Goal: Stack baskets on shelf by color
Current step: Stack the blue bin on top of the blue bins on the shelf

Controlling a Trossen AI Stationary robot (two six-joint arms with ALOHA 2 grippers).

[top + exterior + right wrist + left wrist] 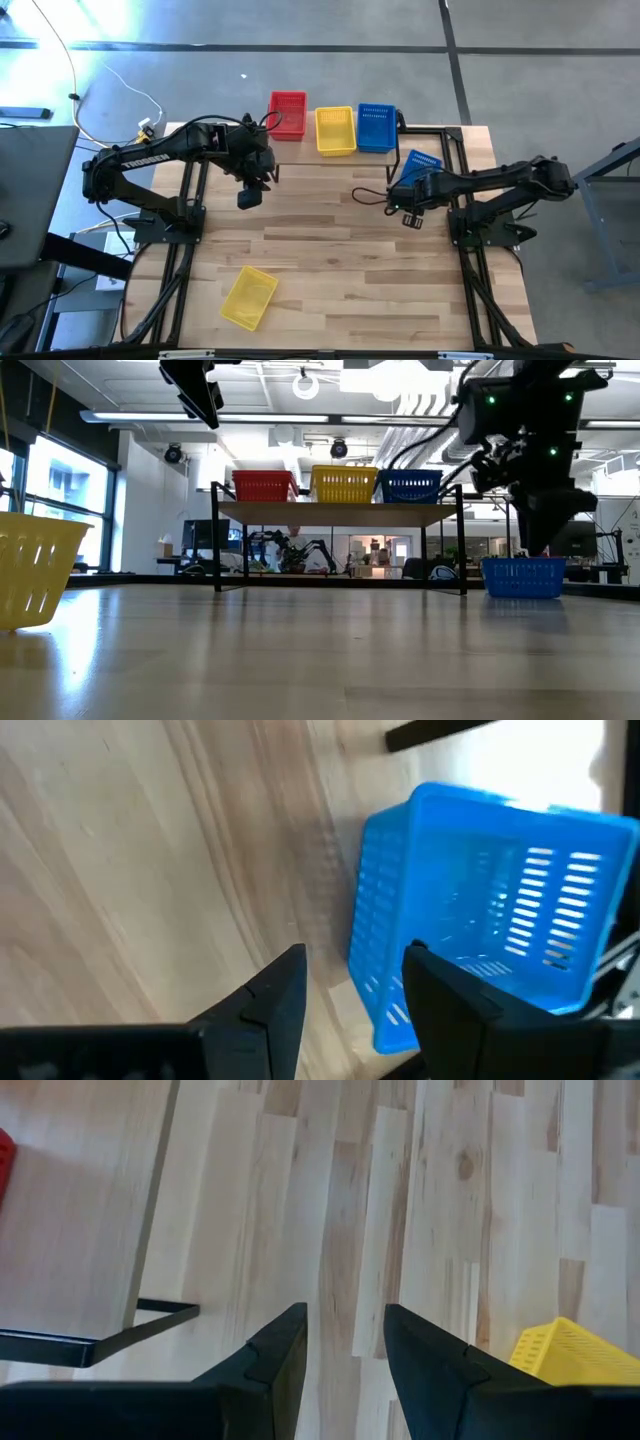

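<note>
Three baskets stand side by side on the shelf [340, 512]: one red [288, 113], one yellow [335, 130], one blue [377, 127]. A second blue basket [420, 163] rests on its bottom on the table, right of the shelf's front. My right gripper [350, 985] is open just over it. One finger is above its inside, the other above the bare wood, with the basket's near wall [375, 950] in the gap. My left gripper [248, 195] hangs open high above the table, holding nothing. A second yellow basket [249, 296] lies near the front left.
The shelf's thin black legs [216, 540] stand on the wooden table. Black frame rails [185, 260] run along both table sides by the arm bases. Bare wood spreads across the table's middle and near right.
</note>
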